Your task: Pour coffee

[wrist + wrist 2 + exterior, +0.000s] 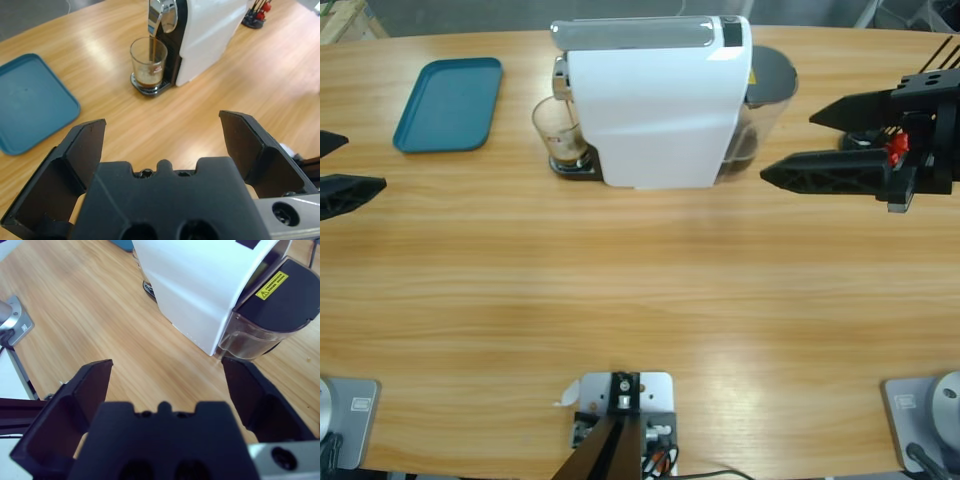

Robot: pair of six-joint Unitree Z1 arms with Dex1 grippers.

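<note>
Spread wide and holding nothing, the left gripper [332,170] at the left edge of the high view is nearer to the glass [556,131] with coffee [148,79] under the spout, upper centre-left, than the equally open right gripper [795,145].

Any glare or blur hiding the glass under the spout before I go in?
High view: the glass is sharp, with soft sheen on the table well in front of it. Left wrist view: bright glare streaks on the wood beside the glass, coffee still readable. Right wrist view: the coffee machine hides the glass.
</note>
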